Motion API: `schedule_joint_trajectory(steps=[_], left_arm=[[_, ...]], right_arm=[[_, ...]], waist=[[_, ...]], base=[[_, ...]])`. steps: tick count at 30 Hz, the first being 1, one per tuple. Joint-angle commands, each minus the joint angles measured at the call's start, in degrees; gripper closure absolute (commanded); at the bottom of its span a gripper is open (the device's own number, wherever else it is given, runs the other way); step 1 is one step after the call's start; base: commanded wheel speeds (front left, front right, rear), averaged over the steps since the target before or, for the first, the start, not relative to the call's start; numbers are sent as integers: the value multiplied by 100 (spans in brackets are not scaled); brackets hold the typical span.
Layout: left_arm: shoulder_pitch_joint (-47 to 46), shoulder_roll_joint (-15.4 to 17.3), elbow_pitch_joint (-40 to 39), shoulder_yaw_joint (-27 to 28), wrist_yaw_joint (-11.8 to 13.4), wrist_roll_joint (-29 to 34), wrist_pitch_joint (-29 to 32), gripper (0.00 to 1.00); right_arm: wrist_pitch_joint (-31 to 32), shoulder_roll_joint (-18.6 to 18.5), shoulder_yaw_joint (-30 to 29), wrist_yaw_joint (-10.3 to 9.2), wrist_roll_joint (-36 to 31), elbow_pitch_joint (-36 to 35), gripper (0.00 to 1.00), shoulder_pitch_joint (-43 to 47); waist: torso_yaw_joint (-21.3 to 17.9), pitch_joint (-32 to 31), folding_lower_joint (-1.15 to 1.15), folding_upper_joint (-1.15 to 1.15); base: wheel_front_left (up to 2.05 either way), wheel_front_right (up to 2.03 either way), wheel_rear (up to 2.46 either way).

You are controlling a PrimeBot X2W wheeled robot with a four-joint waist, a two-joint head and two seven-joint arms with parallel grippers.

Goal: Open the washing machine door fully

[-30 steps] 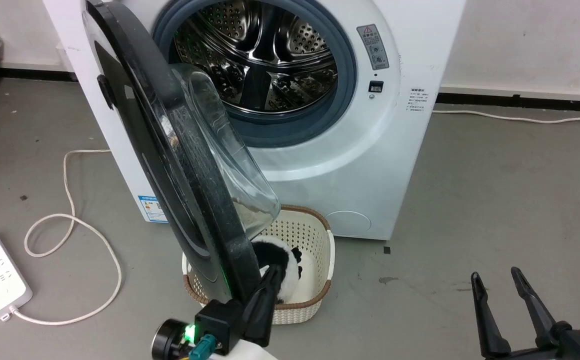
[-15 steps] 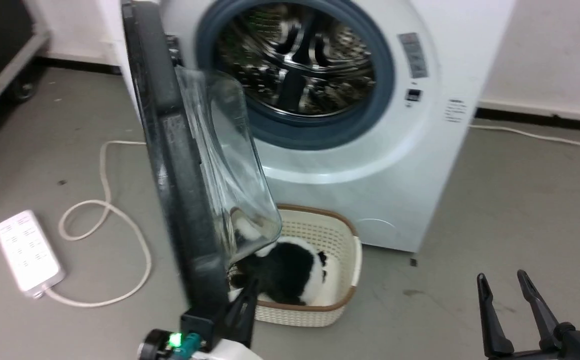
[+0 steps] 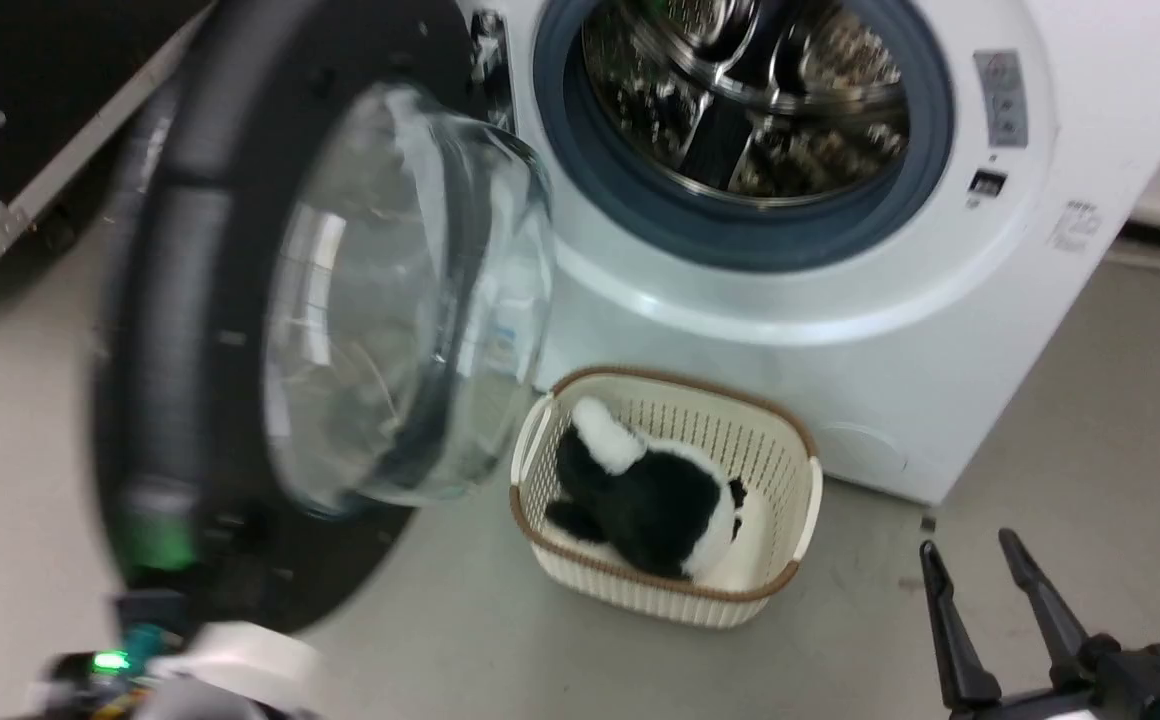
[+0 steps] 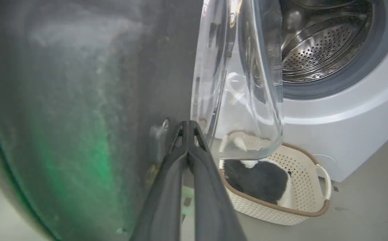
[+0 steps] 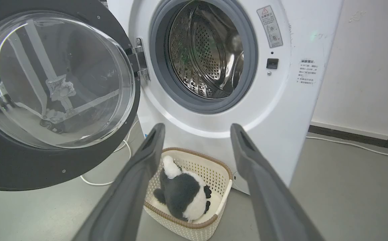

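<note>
Your left gripper (image 4: 188, 124) is closed on nothing, its dark fingertips lying at the inner ring of the very large round glossy black door with the bulging clear glass window (image 5: 30, 170), which hangs from the left edge of the big white front-loading washing machine (image 5: 281, 110), swung well away from the steel drum (image 5: 207, 57); your right gripper (image 3: 968, 545) stands open. Because closed tips only push and have no hold, I think they may slide onto the glass, and the door may swing back toward the cream perforated basket (image 3: 640, 590) on the grey floor (image 3: 1090, 420).
</note>
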Motion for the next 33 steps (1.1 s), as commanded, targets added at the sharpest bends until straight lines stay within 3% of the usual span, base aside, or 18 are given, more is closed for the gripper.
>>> schedule_joint_trajectory(steps=[1,12,13,18,26,33], left_arm=[[-133,146,28,228,134,-59,55,100],[-889,1009,743,1554,214,-730,57,100],[-1156,1230,1137,1792,111,-915,-6,100],[-1758,1624,2183,1883,-207,-1036,-296,100],[-1807,1520,2369,1765,-286,-916,-798,100],[-1124,876,1086,1590,-247,-597,-987,100]], right_arm=[[-25,18,14,-5,-58,-22,0,-141],[-25,18,34,-5,-439,-59,0,-479],[-25,18,11,-5,-502,-63,0,-543],[-25,18,-35,-5,-566,-49,0,-656],[-25,18,-118,-5,-551,-2,0,-625],[-25,18,-312,-5,-604,-62,0,-540]], waist=[[49,239,0,0],[-92,1040,0,0],[-143,1153,0,0],[-241,1276,0,0],[-309,979,0,0],[-526,458,0,0]], base=[[0,0,0],[0,0,0],[0,0,0],[0,0,0],[0,0,0],[0,0,0]])
